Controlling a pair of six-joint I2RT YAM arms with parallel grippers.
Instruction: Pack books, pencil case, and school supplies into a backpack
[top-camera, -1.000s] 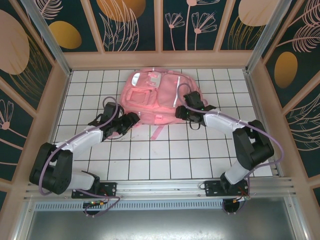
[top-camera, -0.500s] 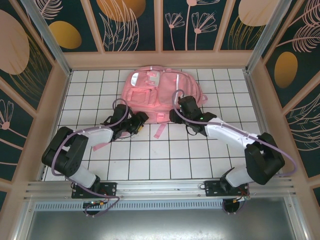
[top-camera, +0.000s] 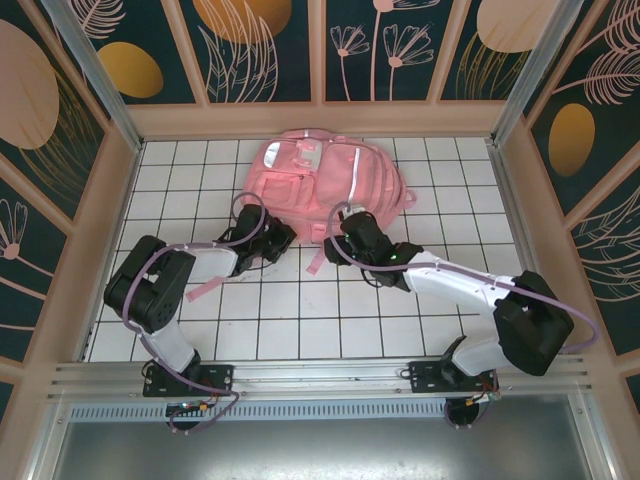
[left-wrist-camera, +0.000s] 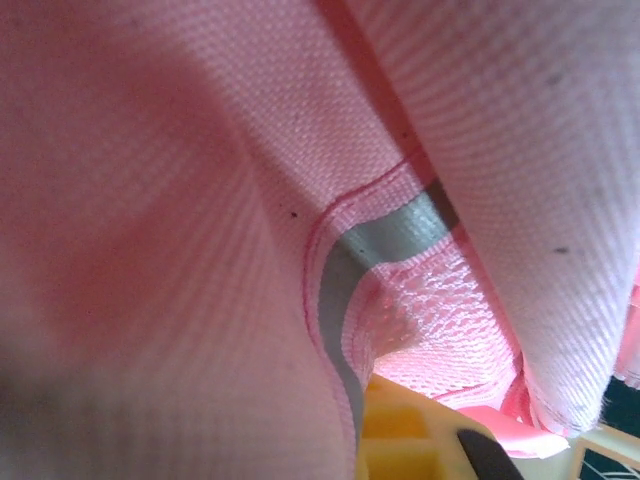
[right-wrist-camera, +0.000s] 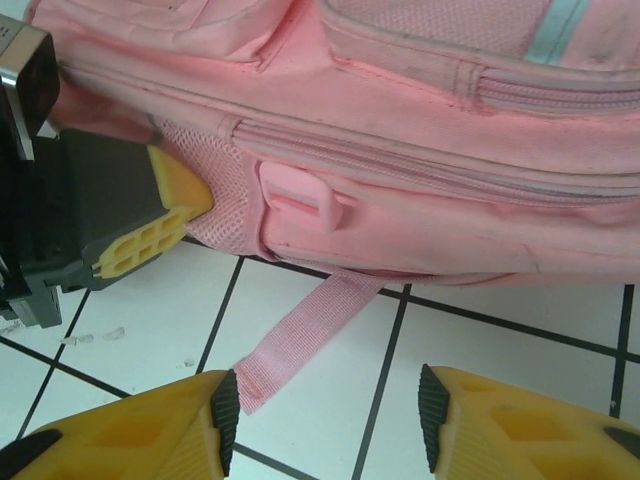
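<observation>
So the left gripper (top-camera: 272, 243) just snapped shut on the mesh side of the backpack (top-camera: 320, 180), lying far-middle on the table (top-camera: 300, 320). The right gripper (right-wrist-camera: 325, 415) hovers, fingers apart, over a loose strap (right-wrist-camera: 300, 340). Looks like prep for opening it.

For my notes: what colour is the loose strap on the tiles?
The strap is pink like the backpack; best in right wrist view.

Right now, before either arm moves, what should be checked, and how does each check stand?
1. Left gripper shut against the backpack at its lower edge: ok.
2. Fabric really pinched in it: cannot tell.
3. Right gripper open and empty: ok.
4. Loose strap clear of the right gripper: not ok, its end lies beside one fingertip.
5. Backpack open for packing: not ok.
</observation>
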